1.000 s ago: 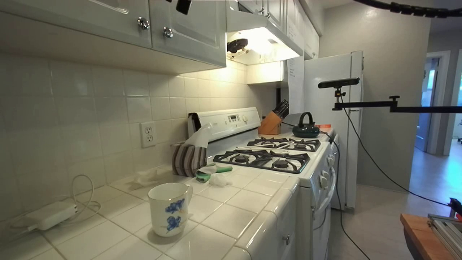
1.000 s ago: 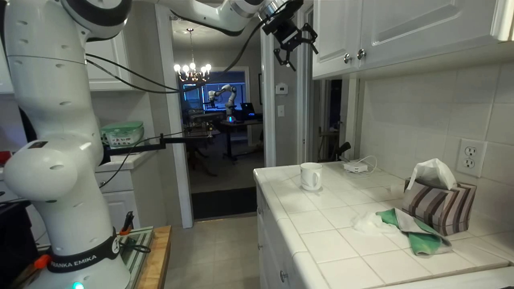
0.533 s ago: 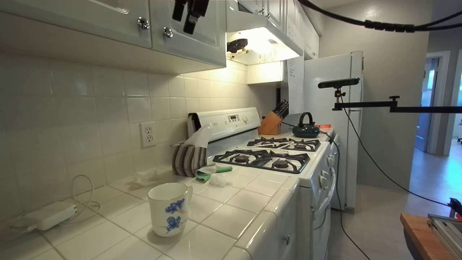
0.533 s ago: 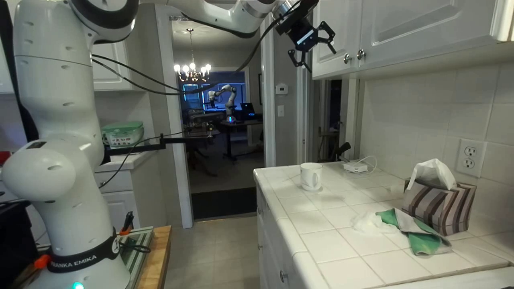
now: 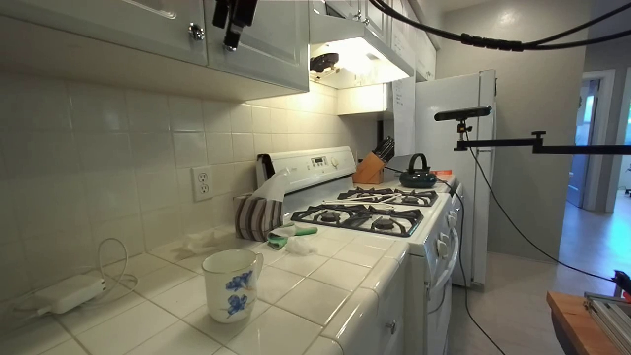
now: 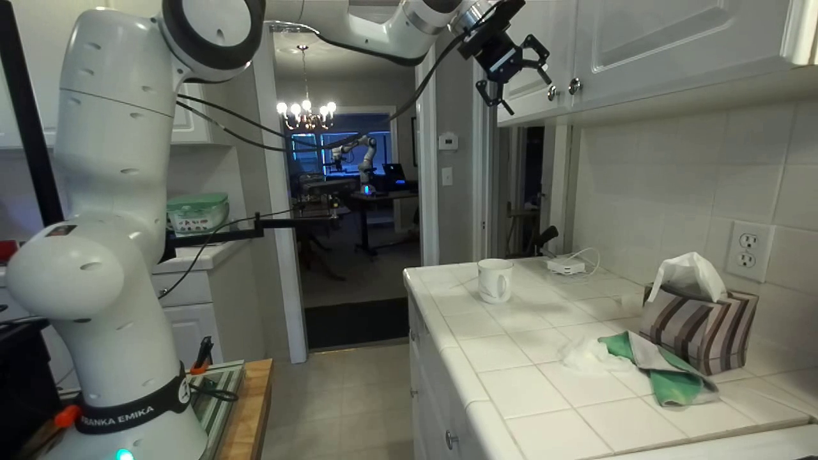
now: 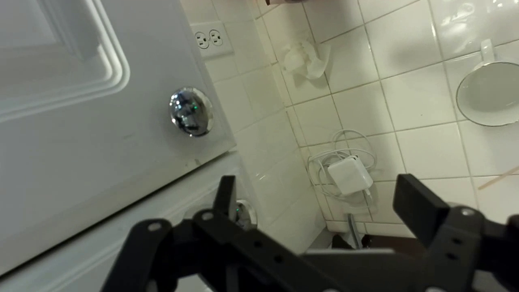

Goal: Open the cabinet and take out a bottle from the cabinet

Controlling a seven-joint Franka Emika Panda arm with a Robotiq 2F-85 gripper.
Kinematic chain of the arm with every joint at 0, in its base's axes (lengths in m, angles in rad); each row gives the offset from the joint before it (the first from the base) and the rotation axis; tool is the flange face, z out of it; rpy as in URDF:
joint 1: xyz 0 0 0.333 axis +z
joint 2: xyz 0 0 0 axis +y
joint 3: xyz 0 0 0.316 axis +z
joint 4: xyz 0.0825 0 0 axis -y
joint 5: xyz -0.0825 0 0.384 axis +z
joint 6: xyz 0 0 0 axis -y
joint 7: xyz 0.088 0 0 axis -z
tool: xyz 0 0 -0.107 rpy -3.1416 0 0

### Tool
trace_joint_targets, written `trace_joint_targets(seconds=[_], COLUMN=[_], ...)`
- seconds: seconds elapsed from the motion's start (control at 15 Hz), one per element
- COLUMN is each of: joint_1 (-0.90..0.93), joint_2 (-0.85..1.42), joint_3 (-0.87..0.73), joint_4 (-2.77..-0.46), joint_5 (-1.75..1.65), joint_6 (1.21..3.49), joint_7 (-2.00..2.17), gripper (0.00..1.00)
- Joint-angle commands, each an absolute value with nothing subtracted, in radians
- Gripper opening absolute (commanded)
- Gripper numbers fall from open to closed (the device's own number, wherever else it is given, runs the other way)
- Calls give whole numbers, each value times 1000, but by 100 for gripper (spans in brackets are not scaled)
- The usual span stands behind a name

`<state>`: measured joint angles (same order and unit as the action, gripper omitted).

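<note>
Gripper (image 6: pixel 529 96): moved, since a moment earlier, toward the knobs (image 6: pixel 575 85) of the cabinet (image 6: pixel 664 45); jaws spread wide. In an exterior view: arm base (image 6: pixel 128 421), eight o'clock, lettered "FRANKA EMIKA"; white mug (image 6: pixel 493 281), four o'clock, set on tiled counter (image 6: pixel 524 358); cabinet, two o'clock, closed.

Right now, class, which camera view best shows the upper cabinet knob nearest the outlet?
The wrist view: there the knob is large and uncovered. In both exterior views it looks much smaller, and in an exterior view the pincer covers most of it.
</note>
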<state>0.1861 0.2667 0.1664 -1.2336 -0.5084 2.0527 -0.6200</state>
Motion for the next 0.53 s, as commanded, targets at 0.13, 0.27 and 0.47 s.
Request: trace_joint_targets(seconds=[0.13,0.27,0.47], joint_1=[216,218,241], joint_2=[360,383,427], joint_3=[155,156,134], joint_4=[-1086,-1059,-1007], joint_5=[-552,-552,-542], joint_6=[2030,2027,2024], joint_7=[-628,-635,-650], gripper=[100,100,100])
